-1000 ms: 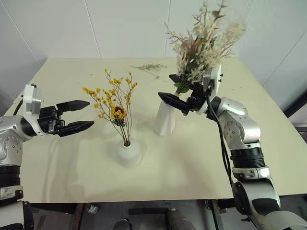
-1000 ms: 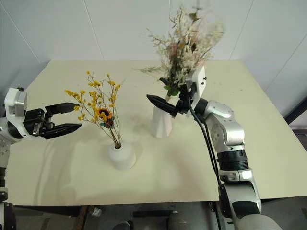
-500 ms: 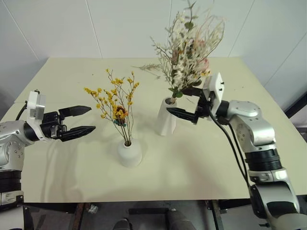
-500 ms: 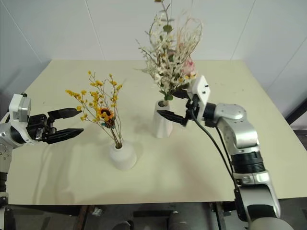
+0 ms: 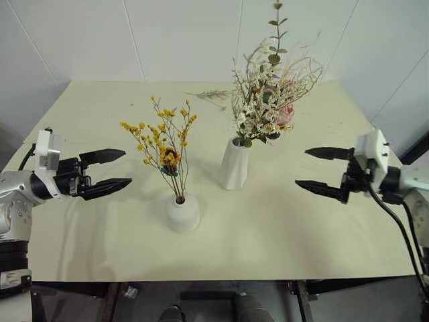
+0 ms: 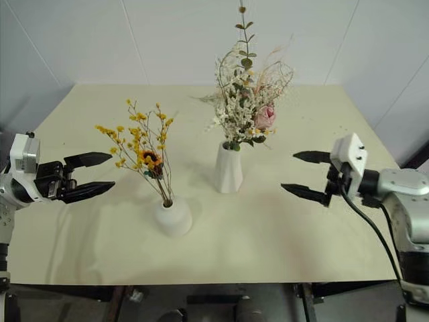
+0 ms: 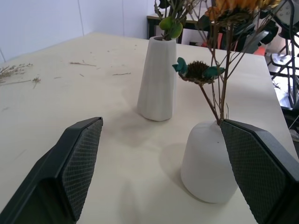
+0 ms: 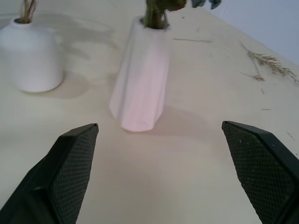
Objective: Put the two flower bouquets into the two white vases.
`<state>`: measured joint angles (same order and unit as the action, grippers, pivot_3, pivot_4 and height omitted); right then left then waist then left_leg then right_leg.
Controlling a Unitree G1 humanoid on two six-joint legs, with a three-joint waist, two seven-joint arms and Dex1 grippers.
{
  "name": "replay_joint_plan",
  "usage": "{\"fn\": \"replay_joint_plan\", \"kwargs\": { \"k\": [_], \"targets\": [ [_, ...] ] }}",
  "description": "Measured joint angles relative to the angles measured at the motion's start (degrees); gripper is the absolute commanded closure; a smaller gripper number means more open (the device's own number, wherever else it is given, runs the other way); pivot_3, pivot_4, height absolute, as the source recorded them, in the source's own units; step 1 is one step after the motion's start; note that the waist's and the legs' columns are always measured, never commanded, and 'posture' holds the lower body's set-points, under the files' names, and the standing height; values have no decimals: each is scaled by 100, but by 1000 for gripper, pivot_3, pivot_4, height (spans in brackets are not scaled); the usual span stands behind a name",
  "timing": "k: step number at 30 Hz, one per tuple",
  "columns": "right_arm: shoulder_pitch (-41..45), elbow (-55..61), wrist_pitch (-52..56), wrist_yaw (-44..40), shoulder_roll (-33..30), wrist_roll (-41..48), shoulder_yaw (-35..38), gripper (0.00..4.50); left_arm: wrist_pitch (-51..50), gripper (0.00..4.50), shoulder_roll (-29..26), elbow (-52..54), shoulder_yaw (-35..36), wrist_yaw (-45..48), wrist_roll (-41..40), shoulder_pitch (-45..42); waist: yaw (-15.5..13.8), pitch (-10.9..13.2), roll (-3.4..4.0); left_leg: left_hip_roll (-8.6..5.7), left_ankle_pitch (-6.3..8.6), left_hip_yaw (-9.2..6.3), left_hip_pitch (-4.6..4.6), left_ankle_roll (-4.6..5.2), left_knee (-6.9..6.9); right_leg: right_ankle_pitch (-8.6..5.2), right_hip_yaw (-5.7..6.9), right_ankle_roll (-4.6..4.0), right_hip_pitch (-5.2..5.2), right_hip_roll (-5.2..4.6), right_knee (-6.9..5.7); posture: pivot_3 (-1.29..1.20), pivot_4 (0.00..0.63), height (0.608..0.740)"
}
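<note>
Both bouquets stand in their vases: yellow bunch [image 5: 161,144] in the squat vase [image 5: 182,214], fuller bunch [image 5: 270,94] in the tall vase [image 5: 235,163]. Left gripper [image 5: 108,170] and right gripper [image 5: 323,172] hover released, empty, over the desk [image 5: 268,235].

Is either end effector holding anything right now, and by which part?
Nothing held. Left end effector and right end effector are both open and empty, clear of the vases.

Lighting is bright, even and diffuse. The vases [image 5: 234,163] cast soft, faint shadows on the table [image 5: 281,228]. No glare. Head views are sharp throughout. In the wrist views, near fingers [image 7: 77,163] are slightly soft.
</note>
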<state>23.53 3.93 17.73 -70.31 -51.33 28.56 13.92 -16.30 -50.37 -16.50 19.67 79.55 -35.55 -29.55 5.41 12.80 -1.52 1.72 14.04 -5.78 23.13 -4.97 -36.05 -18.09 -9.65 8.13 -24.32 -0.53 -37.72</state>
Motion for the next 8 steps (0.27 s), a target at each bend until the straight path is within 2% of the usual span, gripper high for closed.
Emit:
{"fn": "replay_joint_plan", "kwargs": {
  "k": [8],
  "targets": [
    [-617,688,-26,237,86,173,58,21,65,213,1,-20,-77,135,28,-69,-24,-1,-1,-1,0,3,-2,0,-5,2,-4,3,3,-1,2,0,150,740]
  ]
}}
